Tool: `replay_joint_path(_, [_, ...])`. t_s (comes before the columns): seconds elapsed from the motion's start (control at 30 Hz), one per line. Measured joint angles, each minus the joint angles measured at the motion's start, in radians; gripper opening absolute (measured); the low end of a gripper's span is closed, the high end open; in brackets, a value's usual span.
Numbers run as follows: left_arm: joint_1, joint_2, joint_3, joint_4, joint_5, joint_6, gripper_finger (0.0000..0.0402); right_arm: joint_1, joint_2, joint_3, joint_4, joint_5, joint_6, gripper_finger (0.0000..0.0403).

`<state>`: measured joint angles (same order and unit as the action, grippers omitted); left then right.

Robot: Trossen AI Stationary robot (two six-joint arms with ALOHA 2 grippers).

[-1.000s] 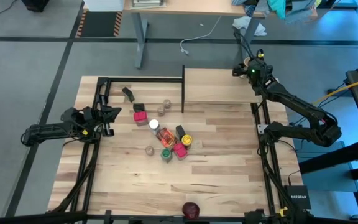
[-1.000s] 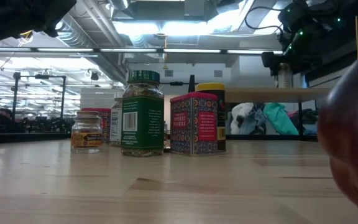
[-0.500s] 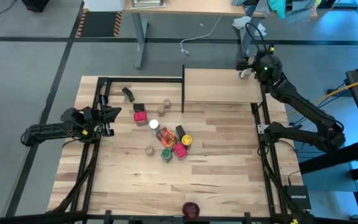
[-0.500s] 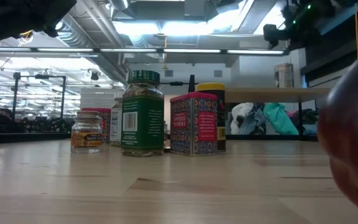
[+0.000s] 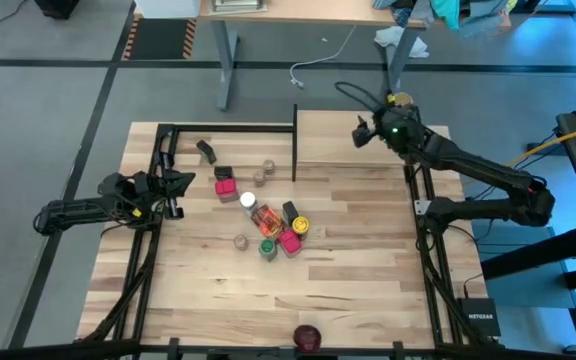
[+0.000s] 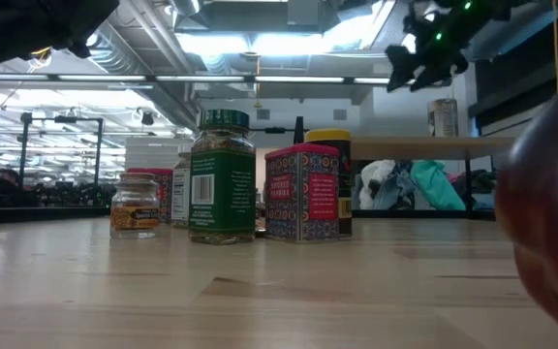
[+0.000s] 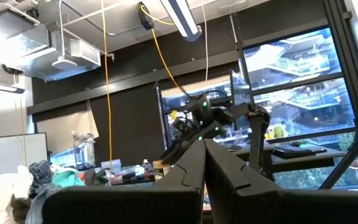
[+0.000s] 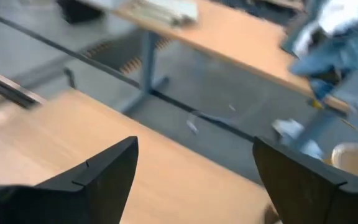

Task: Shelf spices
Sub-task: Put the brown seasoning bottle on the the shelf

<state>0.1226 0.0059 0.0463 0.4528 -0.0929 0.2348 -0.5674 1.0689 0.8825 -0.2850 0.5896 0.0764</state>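
We saw the left pincer [image 5: 180, 183] parked high above the bench's [image 5: 348, 280] left edge, fingers pressed fully together with nothing between them; in its own wrist view the two dark fingers [image 7: 194, 168] met along one line. Just to its right, toward the bench's middle, sat the spices: a dark item [image 5: 206, 151] nearest the far rail, a dark-lidded jar [image 5: 223, 173] above a pink-red box [image 5: 226, 187], two tan-lidded jars [image 5: 267, 166] further right, then a white-capped bottle [image 5: 248, 201], an orange-red packet [image 5: 265, 218], a yellow-topped tin [image 5: 300, 226], a second pink-red box [image 5: 289, 242], a green-lidded jar [image 5: 267, 248] and a small jar [image 5: 240, 241]. In the low view the green jar [image 6: 222, 176] and the patterned pink box [image 6: 301, 192] stood upright on the bench.

A dark red round object [image 5: 307, 336] lay alone at the near edge, well apart from both pincers.

The shelf [image 5: 353, 140], a light-wood board on black posts, stood at the far right of the bench. The right pincer [image 5: 361, 133] hung above it, raised clear of the board, fingers [image 8: 101, 171] spread wide and holding nothing. One tan-lidded jar [image 5: 401, 99] stood on the shelf's far edge, just behind and to the right of that pincer; the low view showed it [image 6: 443, 117] upright on the board, with the pincer [image 6: 413, 64] up and to its left.
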Motion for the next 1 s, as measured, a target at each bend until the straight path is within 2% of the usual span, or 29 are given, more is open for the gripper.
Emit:
replay_joint_path(0.33, [0.000,0.000,0.000,0.001,0.000,0.014,0.0000,-0.002,0.146,-0.001,-0.031,0.190,0.053,0.0324])
replay_joint_path(0.67, [0.000,0.000,0.000,-0.001,0.000,0.005,0.0000,-0.008,0.160,-0.001,-0.096,0.338,0.050,0.0324])
replay_joint_path(1.0, [0.000,0.000,0.000,-0.001,0.000,0.000,0.0000,-0.062,0.160,-0.001,-0.179,0.345,0.072,0.0324])
